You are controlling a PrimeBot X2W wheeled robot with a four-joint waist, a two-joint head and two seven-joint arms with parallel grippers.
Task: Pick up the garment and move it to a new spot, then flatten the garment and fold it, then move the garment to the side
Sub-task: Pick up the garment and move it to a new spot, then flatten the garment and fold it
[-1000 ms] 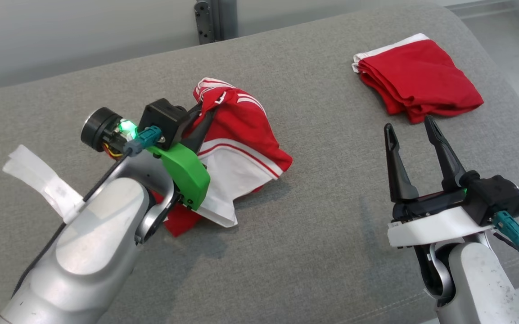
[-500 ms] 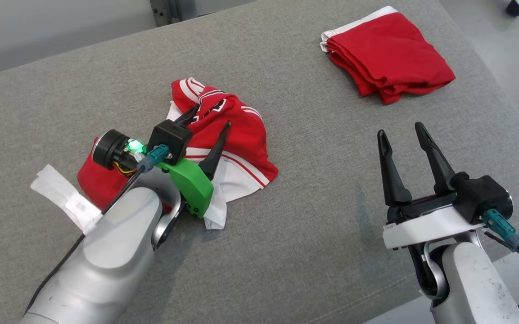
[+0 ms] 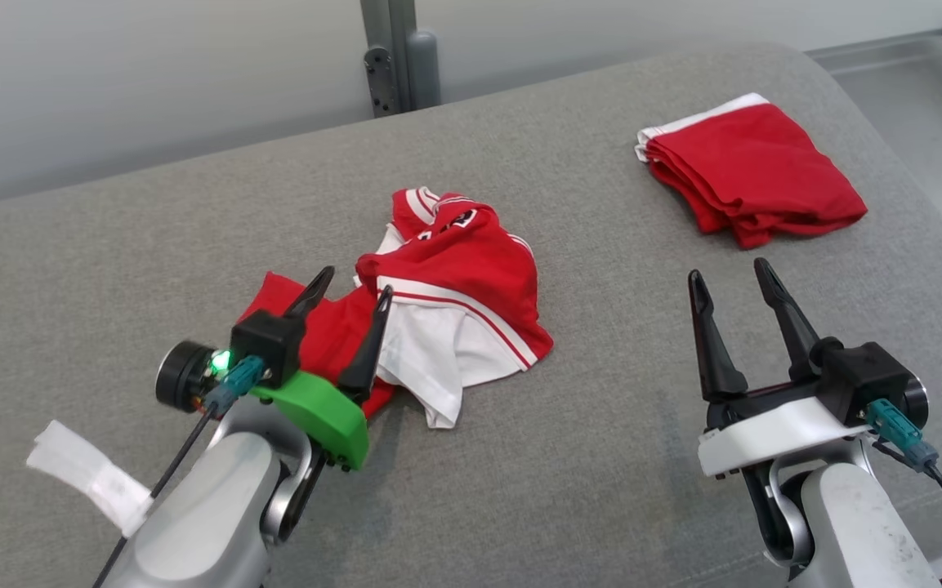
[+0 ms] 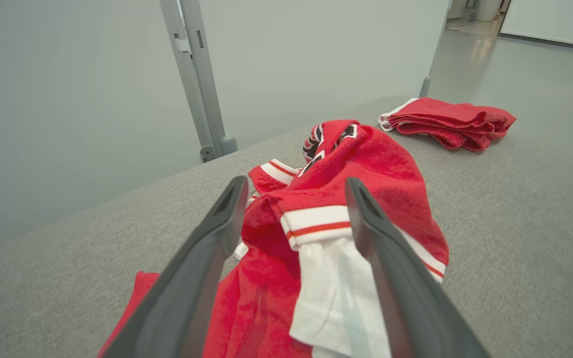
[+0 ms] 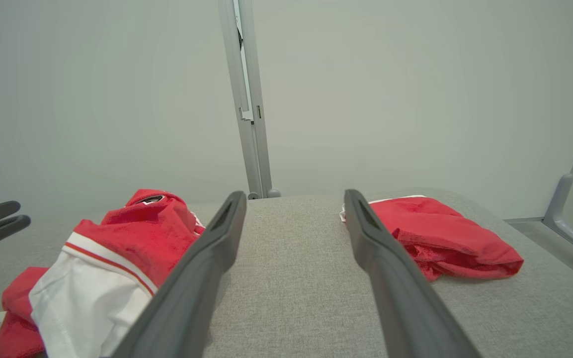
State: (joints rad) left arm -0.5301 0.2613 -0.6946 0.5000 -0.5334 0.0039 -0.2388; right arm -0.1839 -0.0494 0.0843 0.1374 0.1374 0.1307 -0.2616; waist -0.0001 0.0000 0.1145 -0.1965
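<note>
The garment [image 3: 458, 298], a crumpled red jersey with white panels and striped trim, lies in a heap at the middle of the grey padded surface [image 3: 601, 425]. My left gripper [image 3: 356, 283] stands open at the heap's near left end, its fingers straddling a red fold without gripping it. In the left wrist view the garment [image 4: 366, 169] lies between and beyond the spread left gripper [image 4: 296, 185]. My right gripper [image 3: 728, 272] is open and holds nothing, well to the right of the heap. The right wrist view has the garment [image 5: 132, 233] to the left of the right gripper [image 5: 293, 195].
A second red garment [image 3: 752, 175], folded, rests at the back right, also seen as the folded garment [image 5: 430, 233]. A grey metal post [image 3: 393, 49] rises behind the surface. The surface's right edge drops to the floor [image 3: 928, 106].
The left gripper has opened and let go of the garment, which now lies as a heap. The gripper drew back toward me. The head camera shifted as well.
</note>
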